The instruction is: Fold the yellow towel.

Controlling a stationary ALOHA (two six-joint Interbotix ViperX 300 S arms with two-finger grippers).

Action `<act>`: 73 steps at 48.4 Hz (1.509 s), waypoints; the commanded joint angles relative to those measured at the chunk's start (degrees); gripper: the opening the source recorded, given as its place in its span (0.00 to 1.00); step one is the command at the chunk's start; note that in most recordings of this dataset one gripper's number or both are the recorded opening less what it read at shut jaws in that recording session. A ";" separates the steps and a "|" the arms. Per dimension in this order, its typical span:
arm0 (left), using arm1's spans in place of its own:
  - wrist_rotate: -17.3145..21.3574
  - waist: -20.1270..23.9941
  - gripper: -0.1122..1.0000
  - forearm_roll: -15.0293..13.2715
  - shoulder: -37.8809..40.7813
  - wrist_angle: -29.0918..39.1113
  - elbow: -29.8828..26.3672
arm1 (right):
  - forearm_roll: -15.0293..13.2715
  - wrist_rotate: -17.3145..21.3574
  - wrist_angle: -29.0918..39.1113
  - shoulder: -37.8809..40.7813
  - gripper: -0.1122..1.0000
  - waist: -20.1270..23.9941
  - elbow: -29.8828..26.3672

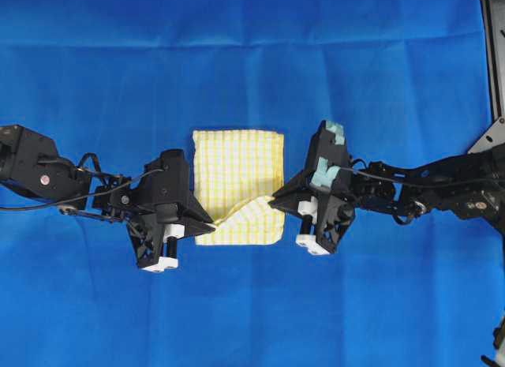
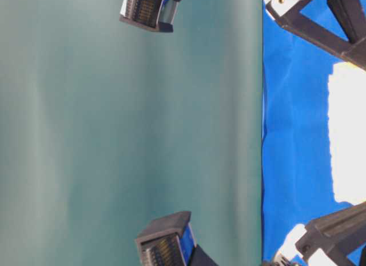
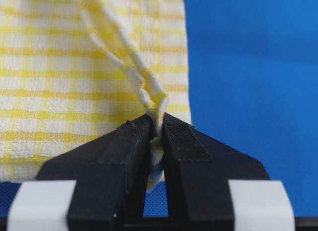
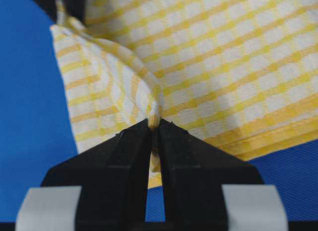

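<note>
The yellow towel (image 1: 237, 181), white with yellow checks, lies folded small in the middle of the blue cloth. Its near edge is lifted and pulled taut between the two grippers. My left gripper (image 1: 211, 222) is shut on the towel's near left corner; the left wrist view shows the cloth (image 3: 99, 67) pinched between the black fingers (image 3: 130, 141). At the near right corner, my right gripper (image 1: 274, 200) is shut on the towel (image 4: 223, 57), with a fold squeezed between its fingers (image 4: 175, 141). In the table-level view the towel (image 2: 349, 134) is a bright white patch.
A plain blue cloth (image 1: 237, 59) covers the whole table. A black frame (image 1: 493, 59) stands at the far right edge. In the table-level view a green backdrop (image 2: 131, 128) fills the left, with arm parts (image 2: 146, 8) at top and bottom.
</note>
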 commanded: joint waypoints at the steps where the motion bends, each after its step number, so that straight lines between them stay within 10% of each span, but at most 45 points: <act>1: 0.18 0.18 0.14 -0.09 -0.70 -0.70 -0.79 | 0.00 -0.09 -0.26 -0.44 0.14 0.26 -0.97; 14: 0.44 1.32 0.14 -0.09 -0.70 -0.62 -1.14 | -0.62 -0.70 -0.18 -0.44 0.16 0.26 -1.05; 28: 0.88 1.32 0.73 0.18 -6.24 5.63 -0.88 | -3.25 -3.69 1.14 -5.19 0.83 0.35 -0.62; 73: 5.36 1.32 0.63 0.35 -51.94 6.50 22.94 | -4.13 -20.04 11.07 -49.83 0.75 -0.26 19.16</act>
